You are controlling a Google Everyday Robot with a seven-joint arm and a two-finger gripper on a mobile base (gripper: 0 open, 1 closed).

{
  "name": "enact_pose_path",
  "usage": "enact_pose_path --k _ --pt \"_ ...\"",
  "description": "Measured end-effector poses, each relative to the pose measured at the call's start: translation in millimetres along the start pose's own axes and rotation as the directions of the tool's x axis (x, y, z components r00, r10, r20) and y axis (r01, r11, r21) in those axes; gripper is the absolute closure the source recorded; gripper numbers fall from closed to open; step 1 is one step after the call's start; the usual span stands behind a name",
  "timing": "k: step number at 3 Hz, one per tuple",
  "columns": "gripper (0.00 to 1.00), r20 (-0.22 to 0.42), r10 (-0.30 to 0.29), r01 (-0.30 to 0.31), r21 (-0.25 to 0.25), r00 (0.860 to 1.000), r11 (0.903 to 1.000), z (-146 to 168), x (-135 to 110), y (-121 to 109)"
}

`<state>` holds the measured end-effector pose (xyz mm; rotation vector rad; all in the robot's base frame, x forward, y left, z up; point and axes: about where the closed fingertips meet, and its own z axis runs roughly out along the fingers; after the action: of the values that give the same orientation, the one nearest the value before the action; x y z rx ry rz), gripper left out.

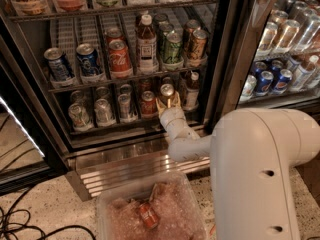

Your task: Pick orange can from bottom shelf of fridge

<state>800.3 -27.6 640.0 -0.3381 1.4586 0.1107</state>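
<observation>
The fridge stands open in front of me. The orange can, with a copper body and silver top, is held at the front of the bottom shelf, right of centre. My gripper reaches in from the lower right and sits at the can's lower part, right at the shelf's front rail. The can is upright, just off the rack.
A redder can stands just left of the orange can, a brown bottle with a white cap just right. Silver cans fill the left lanes. The clear tub of ice lies on the floor below. My bulky white arm fills the lower right.
</observation>
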Motion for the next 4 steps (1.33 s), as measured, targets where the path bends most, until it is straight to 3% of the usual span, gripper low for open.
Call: enact_pose_path --k 2,4 --pt "1.0 -0.053 -0.039 0.031 -0.147 0.998 0.9887 -36 -8 -10" --pt "1.0 -0.077 -0.005 -0.017 -0.285 0.997 0.9585 -59 -27 -15"
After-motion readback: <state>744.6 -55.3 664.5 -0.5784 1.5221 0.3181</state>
